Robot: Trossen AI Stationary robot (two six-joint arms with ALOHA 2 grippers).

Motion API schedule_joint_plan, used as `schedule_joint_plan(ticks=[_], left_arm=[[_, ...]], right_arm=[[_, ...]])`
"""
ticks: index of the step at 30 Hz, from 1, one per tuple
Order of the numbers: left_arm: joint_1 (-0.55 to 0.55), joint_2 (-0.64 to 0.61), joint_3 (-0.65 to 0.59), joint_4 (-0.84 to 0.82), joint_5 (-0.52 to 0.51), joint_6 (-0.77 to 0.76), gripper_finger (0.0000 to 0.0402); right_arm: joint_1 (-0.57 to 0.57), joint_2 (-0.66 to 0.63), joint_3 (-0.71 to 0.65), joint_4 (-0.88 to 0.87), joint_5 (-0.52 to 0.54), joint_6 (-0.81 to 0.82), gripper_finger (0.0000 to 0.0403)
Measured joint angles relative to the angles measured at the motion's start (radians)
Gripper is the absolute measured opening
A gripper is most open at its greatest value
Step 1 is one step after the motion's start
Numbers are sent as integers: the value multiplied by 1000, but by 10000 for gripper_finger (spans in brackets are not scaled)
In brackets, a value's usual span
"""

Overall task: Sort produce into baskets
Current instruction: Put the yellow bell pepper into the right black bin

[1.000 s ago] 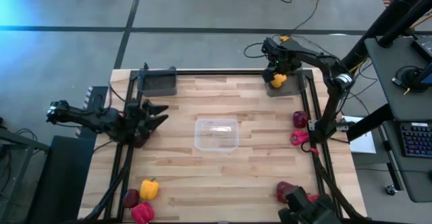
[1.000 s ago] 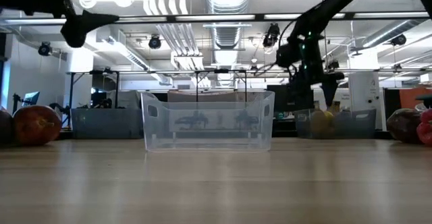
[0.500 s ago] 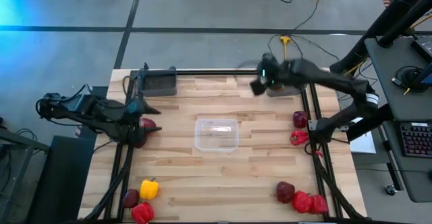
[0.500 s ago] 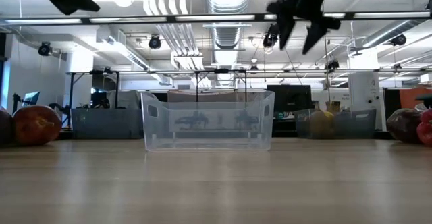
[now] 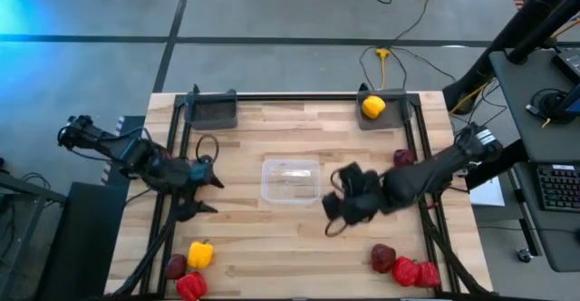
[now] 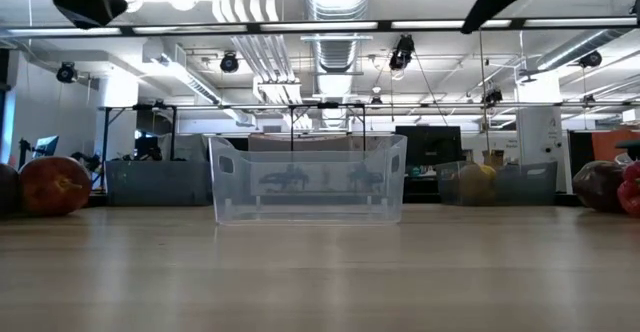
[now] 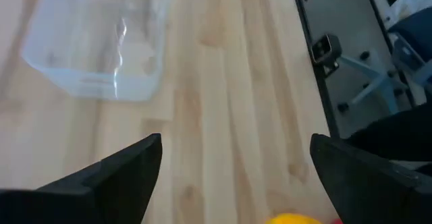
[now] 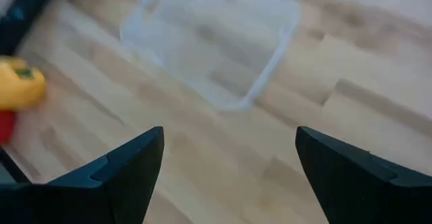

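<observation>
My left gripper [image 5: 214, 195] hangs open over the table's left side, pointing slantwise down at bare wood, with nothing between its fingers [image 7: 236, 150]. My right gripper [image 5: 331, 215] hangs open just right of the clear container [image 5: 291, 179] and is also empty [image 8: 229, 140]. One yellow pepper [image 5: 372, 107] lies in the far right tray [image 5: 361, 120]. Another yellow pepper [image 5: 200, 254] rests on the table at the near left, next to two red pieces [image 5: 186, 278]. A dark red apple [image 6: 55, 185] sits on the wood at the left.
The far left tray [image 5: 213, 111] is dark grey. An apple [image 5: 403, 159] lies at the right edge. An apple [image 5: 382, 257] and red peppers [image 5: 415, 271] lie near the near right corner. Black frame rails [image 5: 172, 210] run along both sides.
My right gripper has left the yellow pepper in the far right tray and swung fast toward the near edge, ending beside the clear container. My left gripper has opened wider, tipped downward, sunk and gone toward the near edge. The apple stays on the table.
</observation>
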Motion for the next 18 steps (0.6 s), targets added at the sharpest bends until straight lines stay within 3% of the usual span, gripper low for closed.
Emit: schedule_joint_plan(ticks=[6, 18], left_arm=[[-250, 134, 0, 31, -202, -238, 357], [-485, 434, 82, 75, -154, -685, 357]], right_arm=[[69, 73, 0, 68, -4, 4, 324], [151, 176, 0, 242, -7, -139, 314]])
